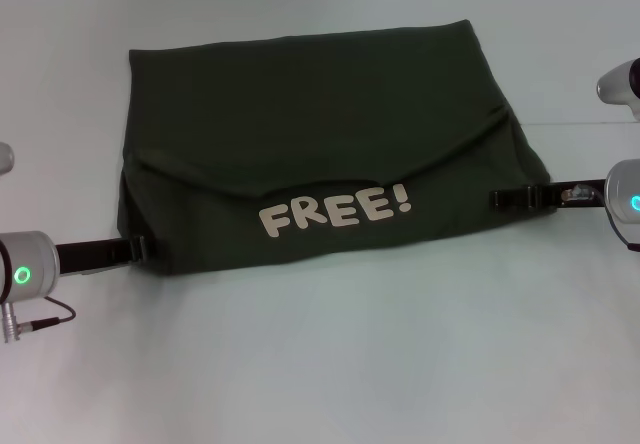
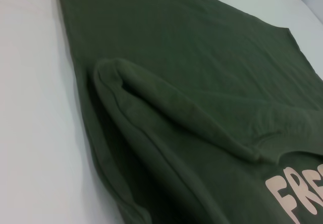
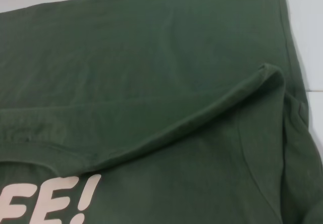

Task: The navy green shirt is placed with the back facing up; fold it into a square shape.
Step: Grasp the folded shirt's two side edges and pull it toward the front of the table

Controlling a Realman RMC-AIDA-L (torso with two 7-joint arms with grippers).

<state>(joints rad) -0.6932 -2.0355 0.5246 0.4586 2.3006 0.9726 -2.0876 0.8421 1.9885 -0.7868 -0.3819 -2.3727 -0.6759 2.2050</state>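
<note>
The navy green shirt (image 1: 300, 114) lies spread on the white table (image 1: 350, 364). Its near part is folded back over the rest, so a band with the cream "FREE!" lettering (image 1: 335, 211) faces up along the front. My left gripper (image 1: 140, 249) sits at the left end of that folded band, right at the cloth's edge. My right gripper (image 1: 505, 199) reaches in over the band's right end. The left wrist view shows the shirt (image 2: 202, 57) with a puffy fold ridge and part of the lettering (image 2: 298, 193). In the right wrist view the shirt (image 3: 126, 57) shows the same fold edge and lettering (image 3: 45, 199).
Bare white table surrounds the shirt, with a wide strip in front of it. A thin seam line (image 1: 590, 122) runs across the table at the far right. Part of the right arm's grey housing (image 1: 620, 84) shows at the right edge.
</note>
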